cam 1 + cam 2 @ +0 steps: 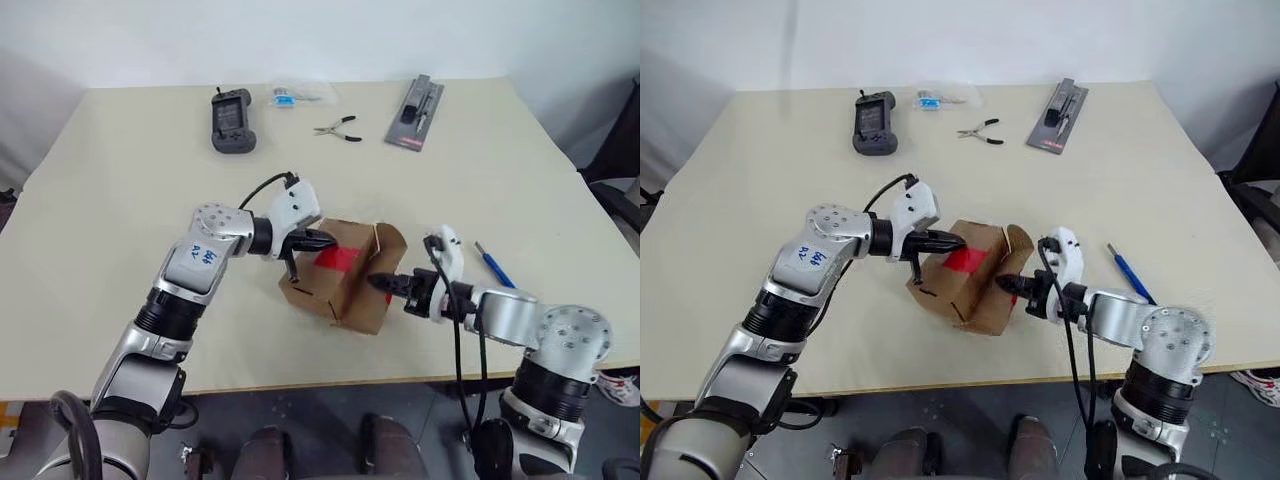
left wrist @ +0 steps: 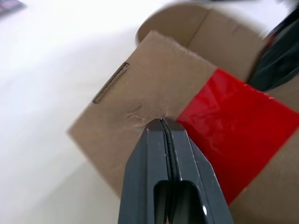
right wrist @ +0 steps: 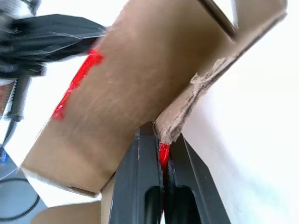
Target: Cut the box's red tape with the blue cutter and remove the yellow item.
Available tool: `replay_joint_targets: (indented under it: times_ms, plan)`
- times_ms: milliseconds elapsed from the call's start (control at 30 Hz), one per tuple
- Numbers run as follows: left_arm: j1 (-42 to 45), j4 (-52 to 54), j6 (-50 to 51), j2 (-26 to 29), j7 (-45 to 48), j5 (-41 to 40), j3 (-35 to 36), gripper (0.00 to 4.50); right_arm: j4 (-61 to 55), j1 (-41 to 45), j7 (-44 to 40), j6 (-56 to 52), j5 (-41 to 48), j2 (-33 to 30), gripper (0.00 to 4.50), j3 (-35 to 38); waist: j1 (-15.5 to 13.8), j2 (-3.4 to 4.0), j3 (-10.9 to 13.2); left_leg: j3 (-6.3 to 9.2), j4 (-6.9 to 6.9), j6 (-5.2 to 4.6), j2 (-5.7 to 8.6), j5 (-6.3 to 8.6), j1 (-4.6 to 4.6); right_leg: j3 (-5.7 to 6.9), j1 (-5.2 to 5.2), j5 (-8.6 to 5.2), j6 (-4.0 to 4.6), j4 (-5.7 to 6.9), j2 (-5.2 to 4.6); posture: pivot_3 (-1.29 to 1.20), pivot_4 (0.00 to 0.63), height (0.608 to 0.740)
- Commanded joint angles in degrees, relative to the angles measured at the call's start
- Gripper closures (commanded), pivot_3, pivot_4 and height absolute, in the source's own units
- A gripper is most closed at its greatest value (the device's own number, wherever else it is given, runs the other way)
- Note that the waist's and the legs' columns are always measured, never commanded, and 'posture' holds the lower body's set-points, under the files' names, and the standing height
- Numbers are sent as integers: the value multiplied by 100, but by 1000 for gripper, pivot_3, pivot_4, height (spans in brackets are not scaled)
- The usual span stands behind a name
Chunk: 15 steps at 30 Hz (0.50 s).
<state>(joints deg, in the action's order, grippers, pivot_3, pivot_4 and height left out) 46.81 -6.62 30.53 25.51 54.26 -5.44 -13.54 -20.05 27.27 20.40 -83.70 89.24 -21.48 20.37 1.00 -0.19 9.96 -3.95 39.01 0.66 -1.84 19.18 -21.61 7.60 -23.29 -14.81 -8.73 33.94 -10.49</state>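
The brown box [image 1: 335, 290] lies tilted near the table's front edge, one flap [image 1: 390, 240] raised on its right. Red tape [image 1: 338, 258] crosses its top face. My left gripper [image 1: 325, 240] is shut, and its tips press on the cardboard beside the red tape [image 2: 233, 121], denting it. From the right, my right gripper [image 1: 380, 283] is shut on the torn edge of the box's flap [image 3: 187, 107], with a bit of red tape between its fingers. The blue cutter [image 1: 493, 264] lies on the table beyond my right arm. The yellow item is hidden.
At the table's far side lie a black handheld device [image 1: 231, 120], a small clear packet [image 1: 290, 96], black-handled pliers [image 1: 337, 128] and a grey packaged tool [image 1: 415, 100]. The table's front edge [image 1: 330, 385] runs just below the box.
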Motion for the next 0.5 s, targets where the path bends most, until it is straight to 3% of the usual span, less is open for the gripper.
replay_joint_targets:
  times_ms: [33, 200, 500]
  plan:
    - [-182, -141, -5, -129, 102, -4, -260, 4500, -504, 158, 1427, 1716, 2337, -722, 4476, -869, -3, -4, 0, -2, -4, 0, 0, 0, 2, 2, 2, 0, 0, -6, 1, 0, 150, 740]
    - [-254, -86, 13, -211, 166, -35, -309, 4500, -628, 420, 1398, 2376, 2376, -1450, 4476, -1505, -69, -23, 12, -12, -2, -1, -2, 1, -13, 0, -14, 0, -1, -10, 3, 0, 150, 740]
    - [-195, -119, -11, -137, 137, 12, -261, 4500, 590, 1114, 956, 1715, 2376, -2692, 4476, -2471, -171, -23, 12, -12, 16, -10, -1, 4, -51, 5, -36, 5, -9, -21, 2, 0, 150, 740]
